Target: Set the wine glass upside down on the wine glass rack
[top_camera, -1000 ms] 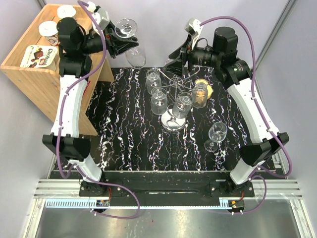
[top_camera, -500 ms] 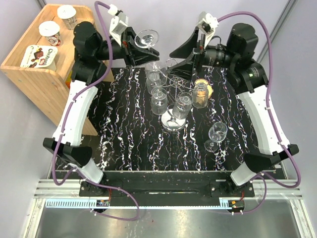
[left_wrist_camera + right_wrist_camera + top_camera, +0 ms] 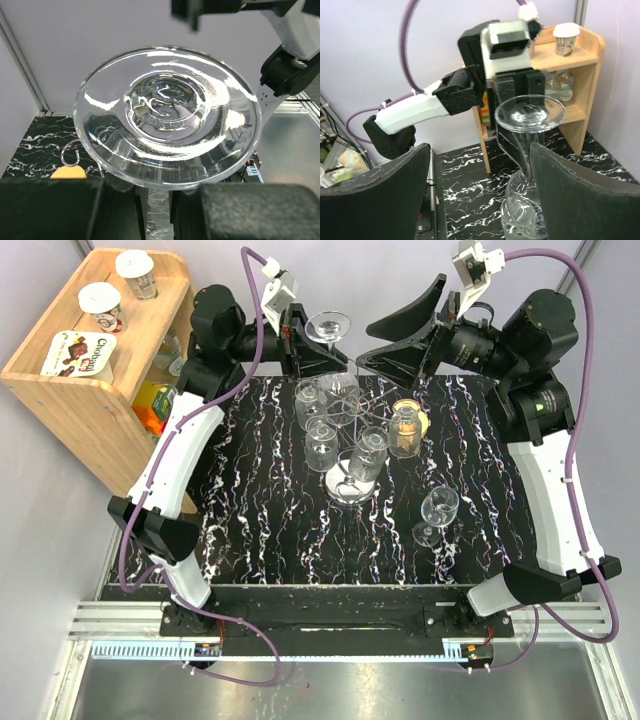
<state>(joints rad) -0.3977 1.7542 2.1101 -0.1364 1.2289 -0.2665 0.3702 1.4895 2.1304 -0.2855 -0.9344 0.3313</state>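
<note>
Chrome wine glass rack (image 3: 336, 490) stands nearby; left pincer (image 3: 302, 344) clamps wine glass (image 3: 328, 326) stem, inverted for hanging. Right pincer (image 3: 388, 332) gapes wide, empty.

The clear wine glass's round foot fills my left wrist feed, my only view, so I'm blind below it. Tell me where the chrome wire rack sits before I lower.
Observer: From above, the clear stemmed wine glass, foot up in the left gripper, has its bowl at the far side of the chrome wire rack with the round disc base.
Operator: Report what is on that rack.
Observer: Four other clear glasses crowd around its post, mostly nearer than yours.
Operator: Now the right gripper.
Observer: The right gripper is open, fingers pointing at your glass from the right.
</note>
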